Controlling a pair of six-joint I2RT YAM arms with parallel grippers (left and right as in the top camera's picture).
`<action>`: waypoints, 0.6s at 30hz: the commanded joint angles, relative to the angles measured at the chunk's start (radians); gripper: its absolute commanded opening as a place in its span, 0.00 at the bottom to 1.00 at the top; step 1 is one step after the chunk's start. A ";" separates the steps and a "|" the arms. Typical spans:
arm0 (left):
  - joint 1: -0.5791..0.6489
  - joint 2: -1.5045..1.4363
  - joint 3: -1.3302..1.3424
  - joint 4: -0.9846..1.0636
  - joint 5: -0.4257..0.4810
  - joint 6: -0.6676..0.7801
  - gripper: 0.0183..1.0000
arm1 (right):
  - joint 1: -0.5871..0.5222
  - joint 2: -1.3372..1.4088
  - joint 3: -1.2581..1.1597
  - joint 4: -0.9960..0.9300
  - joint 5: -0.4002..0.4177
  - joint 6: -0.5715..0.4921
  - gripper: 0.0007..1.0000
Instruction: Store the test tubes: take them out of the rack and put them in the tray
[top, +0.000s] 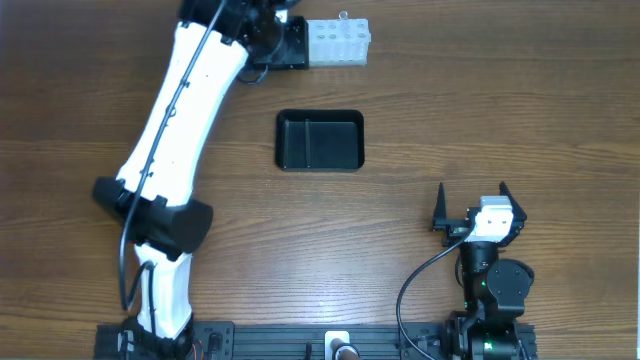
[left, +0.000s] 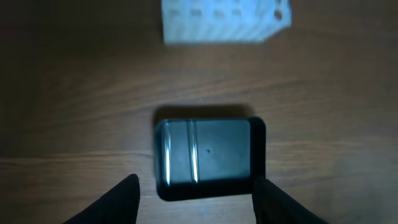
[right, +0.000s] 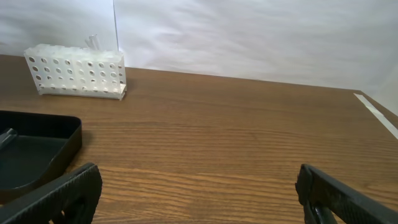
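The white test tube rack (top: 338, 42) stands at the table's far edge, with one clear tube (left: 278, 14) sticking up at one end of it. The black tray (top: 320, 140) lies in the middle of the table, and it is empty. My left gripper (left: 196, 208) hangs open and empty high above the tray's far edge. My right gripper (top: 472, 210) is low at the right, near its base, open and empty. Its wrist view takes in the rack (right: 78, 73) and a corner of the tray (right: 37, 146).
The brown wooden table (top: 500, 110) is bare to the right of the tray and rack. A white wall (right: 249, 37) stands behind the table's far edge. The left arm (top: 180, 120) stretches diagonally over the table's left side.
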 joint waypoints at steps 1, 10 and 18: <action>0.019 -0.161 -0.142 0.087 -0.061 -0.016 0.60 | 0.006 -0.011 -0.009 0.002 -0.011 0.002 0.99; 0.056 -0.504 -0.666 0.417 -0.065 -0.036 1.00 | 0.006 -0.011 -0.009 0.002 -0.011 0.002 0.99; 0.102 -0.768 -1.014 0.552 -0.113 -0.036 1.00 | 0.006 -0.011 -0.009 0.002 -0.011 0.002 0.99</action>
